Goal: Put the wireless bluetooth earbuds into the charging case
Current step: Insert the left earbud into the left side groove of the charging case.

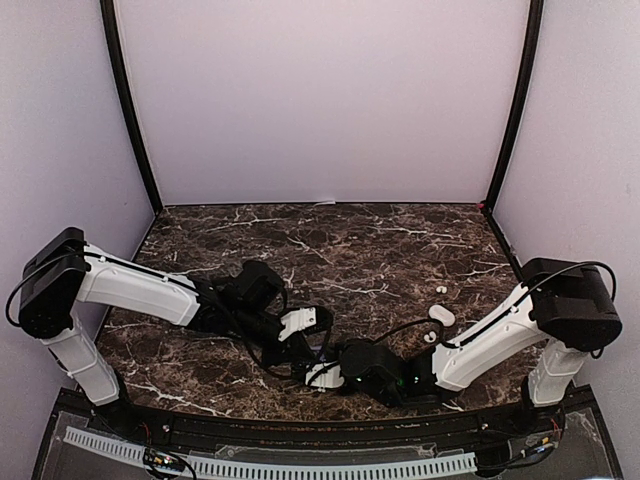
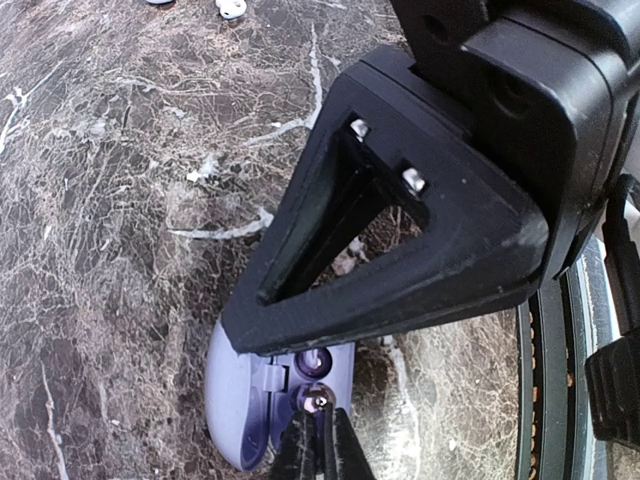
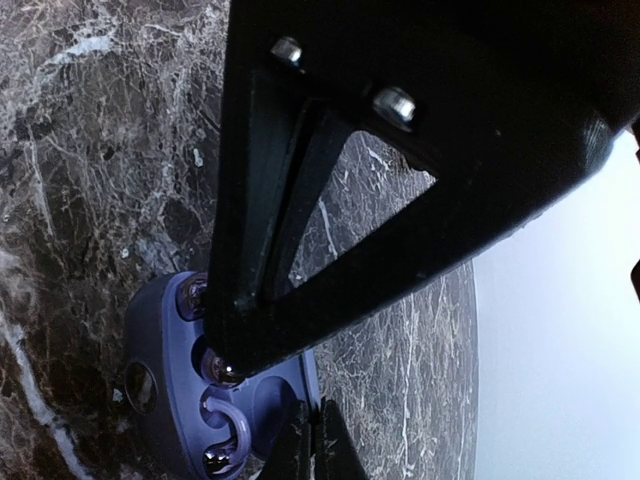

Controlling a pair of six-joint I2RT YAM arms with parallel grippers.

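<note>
Dark marble-look desk [image 1: 380, 240], glossy, with white veins. The charging case [image 2: 232, 400] lies open on it at near centre, between both arms: lavender plastic, rounded oval, with moulded wells. The left pincer [image 2: 320, 432] has thin black fingers pressed together, tips at a small glossy dark earbud [image 2: 318, 400] in a well; cannot tell if it is pinched. The right pincer [image 3: 310, 432] is also pressed together, tips just beside the case rim. A black triangular frame [image 2: 450, 270] with silver screws [image 2: 413, 180] hangs over the case. White earbuds [image 1: 437, 288], tiny and smooth, lie on the desk near the right arm, well apart from the case.
</note>
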